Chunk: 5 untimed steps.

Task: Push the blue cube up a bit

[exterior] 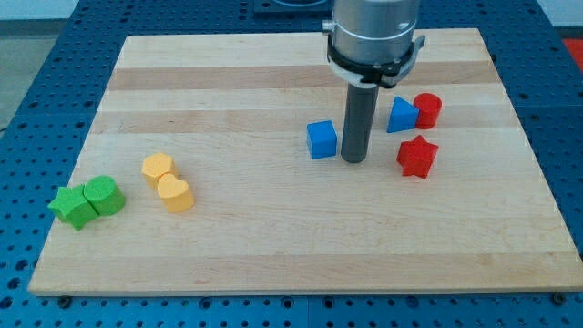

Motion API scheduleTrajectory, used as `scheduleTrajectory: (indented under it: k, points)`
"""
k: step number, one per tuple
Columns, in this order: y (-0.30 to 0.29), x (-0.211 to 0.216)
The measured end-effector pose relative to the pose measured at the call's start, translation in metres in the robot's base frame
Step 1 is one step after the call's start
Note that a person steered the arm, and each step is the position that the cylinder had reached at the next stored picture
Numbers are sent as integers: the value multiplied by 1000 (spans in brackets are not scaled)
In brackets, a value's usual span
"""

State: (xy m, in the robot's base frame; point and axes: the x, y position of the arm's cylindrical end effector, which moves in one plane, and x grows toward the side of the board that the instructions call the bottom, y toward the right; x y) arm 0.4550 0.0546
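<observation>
A pale wooden worktop (273, 237) lay on a blue perforated base (36, 91), seen from above and slightly from the front. My tip (353, 160) rested on the wood a little right of the view's centre, at the end of a straight dark rod hanging from a grey cylindrical arm body (373, 32) at the view's top. The arm carried no jaws, only this rod, so nothing was spread, pressed together or pinching.

The blue cube (322, 139) sat just beside my tip, on the view's left of it, at about the same height in the view; whether they touched could not be told.

On the view's right of the rod stood a blue triangular block (401, 116) touching a red cylinder (427, 109), with a red star-shaped block (418, 156) below them.

Far to the view's left lay two yellow blocks (167, 181) touching each other, the lower one heart-shaped. Further left, near the edge, a green star-shaped block (73, 206) touched another green block (105, 195).
</observation>
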Motion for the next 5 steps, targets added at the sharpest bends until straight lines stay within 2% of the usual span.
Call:
scheduleTrajectory:
  k: [1,5]
  points:
    - [-25,-1]
    - [-29,-11]
